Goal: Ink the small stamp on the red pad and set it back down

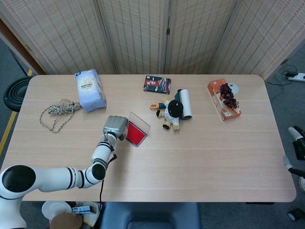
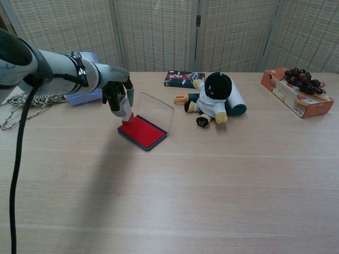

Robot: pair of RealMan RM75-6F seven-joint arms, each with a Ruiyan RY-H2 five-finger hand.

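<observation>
The red ink pad (image 2: 143,132) (image 1: 136,137) lies on the table with its clear lid (image 2: 156,110) standing open behind it. My left hand (image 2: 117,94) (image 1: 115,127) hovers at the pad's left corner and pinches the small stamp (image 2: 126,112), a pale block pointing down, its lower end just above the red surface. In the head view the hand hides the stamp. My right hand shows only at the right edge of the head view.
A plush toy (image 2: 214,98) with a rolled tube, a small dark book (image 2: 183,79), an orange box with grapes (image 2: 296,93), a white bag (image 1: 90,88) and a coil of rope (image 1: 57,112) lie around the table's far half.
</observation>
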